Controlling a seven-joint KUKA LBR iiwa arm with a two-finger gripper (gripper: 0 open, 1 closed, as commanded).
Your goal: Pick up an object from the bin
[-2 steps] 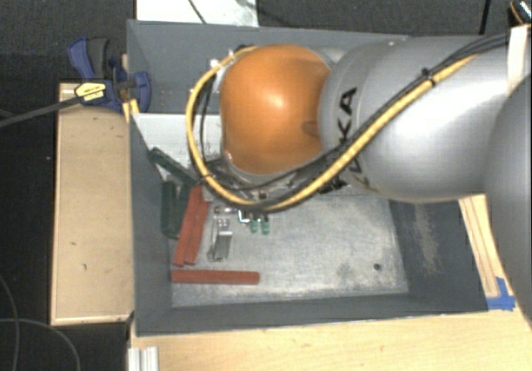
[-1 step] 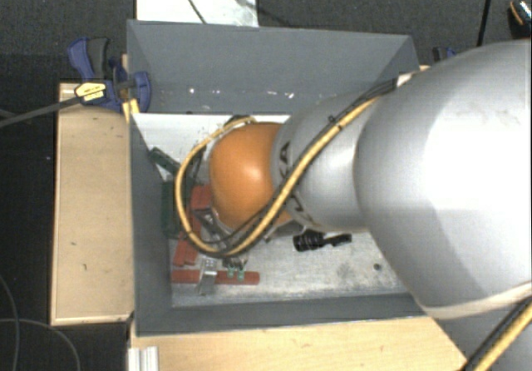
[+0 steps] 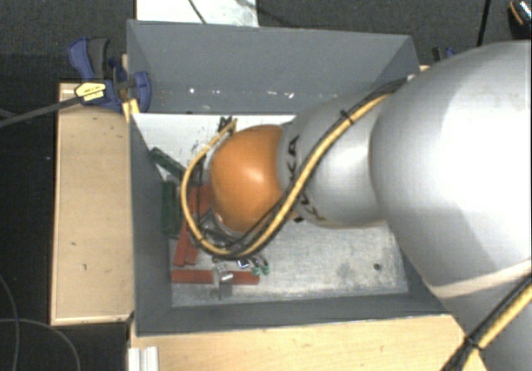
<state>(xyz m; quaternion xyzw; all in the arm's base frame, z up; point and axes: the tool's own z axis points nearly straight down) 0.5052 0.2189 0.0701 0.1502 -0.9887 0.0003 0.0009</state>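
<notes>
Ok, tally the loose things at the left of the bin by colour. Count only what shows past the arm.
Red-brown bars: 2
Dark greenish strips: 2
Total: 4 in sight. The arm covers the middle of the bin, so more things may lie under it.

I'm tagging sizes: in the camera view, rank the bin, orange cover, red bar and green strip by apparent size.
1. bin
2. orange cover, though it sits nearer the camera
3. red bar and green strip: they look alike and both are partly hidden, so they are unranked
</notes>
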